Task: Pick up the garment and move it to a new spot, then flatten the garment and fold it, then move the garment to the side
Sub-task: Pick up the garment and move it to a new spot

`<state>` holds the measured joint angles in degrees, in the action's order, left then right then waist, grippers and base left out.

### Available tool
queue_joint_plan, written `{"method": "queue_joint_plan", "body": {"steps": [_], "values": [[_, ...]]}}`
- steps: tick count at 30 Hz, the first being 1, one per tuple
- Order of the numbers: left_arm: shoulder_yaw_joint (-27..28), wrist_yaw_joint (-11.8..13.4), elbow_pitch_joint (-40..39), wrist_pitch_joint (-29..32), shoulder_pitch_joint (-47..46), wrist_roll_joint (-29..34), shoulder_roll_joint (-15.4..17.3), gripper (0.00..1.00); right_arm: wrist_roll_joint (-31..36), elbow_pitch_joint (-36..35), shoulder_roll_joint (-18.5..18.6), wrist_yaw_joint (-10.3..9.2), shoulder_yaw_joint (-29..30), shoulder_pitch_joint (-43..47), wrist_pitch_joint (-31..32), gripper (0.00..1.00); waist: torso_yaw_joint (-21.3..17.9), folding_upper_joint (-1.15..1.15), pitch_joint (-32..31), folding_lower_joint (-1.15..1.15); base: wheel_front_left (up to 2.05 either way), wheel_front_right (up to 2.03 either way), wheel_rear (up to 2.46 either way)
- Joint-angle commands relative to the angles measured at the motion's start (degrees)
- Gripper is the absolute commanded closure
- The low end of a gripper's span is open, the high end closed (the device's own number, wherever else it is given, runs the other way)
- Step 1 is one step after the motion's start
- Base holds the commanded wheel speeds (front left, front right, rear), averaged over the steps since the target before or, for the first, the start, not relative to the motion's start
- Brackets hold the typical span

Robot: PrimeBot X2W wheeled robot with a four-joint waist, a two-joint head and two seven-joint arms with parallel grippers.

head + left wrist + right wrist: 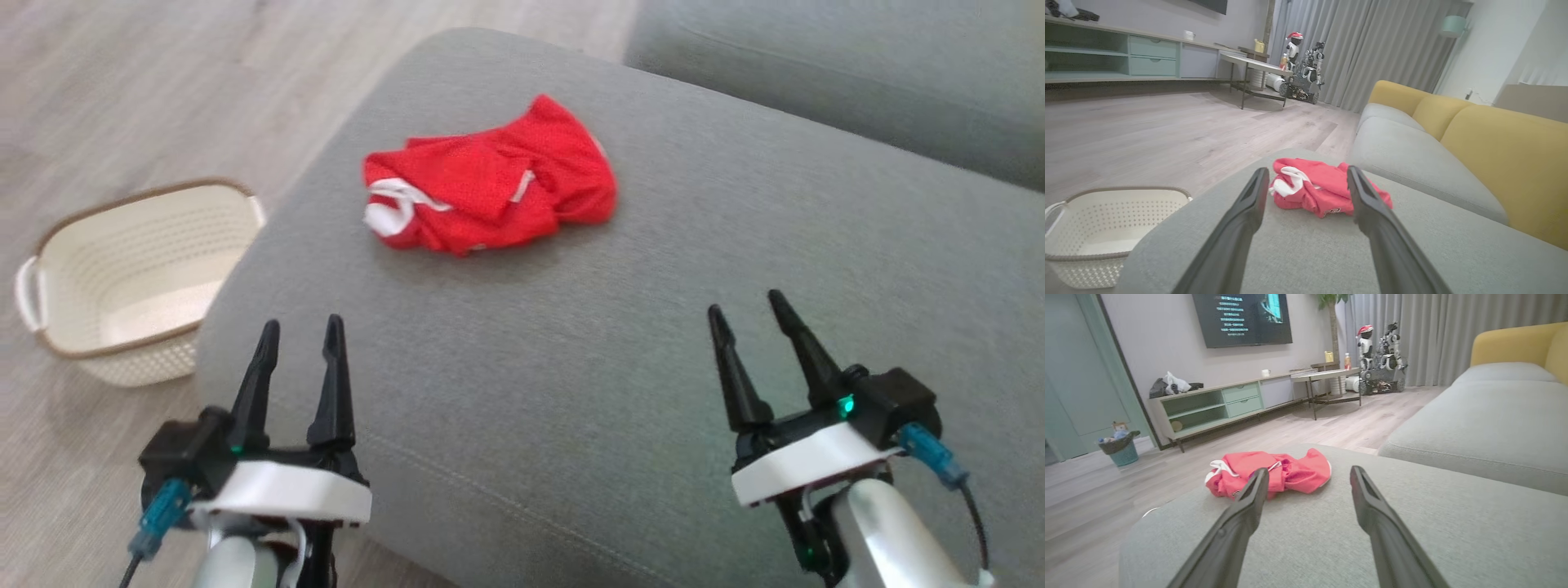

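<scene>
- The pale wooden floor (122, 82) stretches away to the left of the left claw (301, 322) and on past the far end of the seat.
- The grey sofa seat (571, 367) lies beneath both claws and runs forward from their fingertips. Its rounded near-left corner sits under the left claw.
- A second grey seat (816, 65) lies farther ahead and to the right of the right claw (744, 302). In the left wrist view a yellow backrest (1494, 155) rises along its right side.
- The white perforated basket (122, 261) with a brown rim stands on the floor. It is just left of the left claw and off the edge of the seat.
- The garment (490, 188) is red with white trim and lies crumpled in a loose heap on the grey seat, ahead of both claws and touching neither. It is forward and somewhat right of the left claw, and forward and well to the left of the right claw. In the left wrist view it shows between that claw's two fingers. In the right wrist view it sits behind the tip of the left-hand finger.
- The left claw hangs over the seat with its two dark fingers spread wide and nothing between them.
- The right claw is likewise spread wide and holds nothing, its fingers pointing forward over bare grey fabric.
</scene>
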<state>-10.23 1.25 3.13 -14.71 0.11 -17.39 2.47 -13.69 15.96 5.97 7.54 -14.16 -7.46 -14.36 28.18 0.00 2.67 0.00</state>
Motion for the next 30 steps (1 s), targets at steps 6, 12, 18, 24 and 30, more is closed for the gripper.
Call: {"method": "queue_joint_plan", "body": {"steps": [6,12,18,24,30], "values": [[2.9,0.8,-3.2,-0.3,-0.6,-0.3,0.4,0.0,-0.9,-0.4,-0.2,-0.05,-2.8,-2.0,-0.6,0.0,1.6,0.0,0.1,0.0,0.0,0.0,0.0],[3.1,1.0,-3.3,-0.3,-0.5,-0.2,0.4,0.0,-1.5,0.1,0.1,-0.05,-3.0,-2.2,-0.6,0.0,1.4,0.0,-0.2,0.0,0.0,0.0,0.0],[3.1,0.8,-2.7,-0.3,-1.1,-0.2,0.4,0.0,-1.7,-0.1,0.0,-0.05,-2.2,-1.4,-0.6,0.0,1.1,0.0,-0.6,0.0,0.0,0.0,0.0],[4.8,0.6,-2.1,-0.3,-2.3,-1.2,0.4,0.0,-1.1,-0.7,0.2,-0.05,-1.9,-1.2,-0.6,0.0,-0.2,0.0,0.9,0.0,0.0,0.0,0.0],[7.8,0.3,-1.2,-0.3,-6.8,-0.4,0.4,0.0,-0.3,-2.4,1.7,-0.05,-0.2,-2.3,0.2,0.0,-1.7,0.0,5.0,0.0,0.0,0.0,0.0]]}}
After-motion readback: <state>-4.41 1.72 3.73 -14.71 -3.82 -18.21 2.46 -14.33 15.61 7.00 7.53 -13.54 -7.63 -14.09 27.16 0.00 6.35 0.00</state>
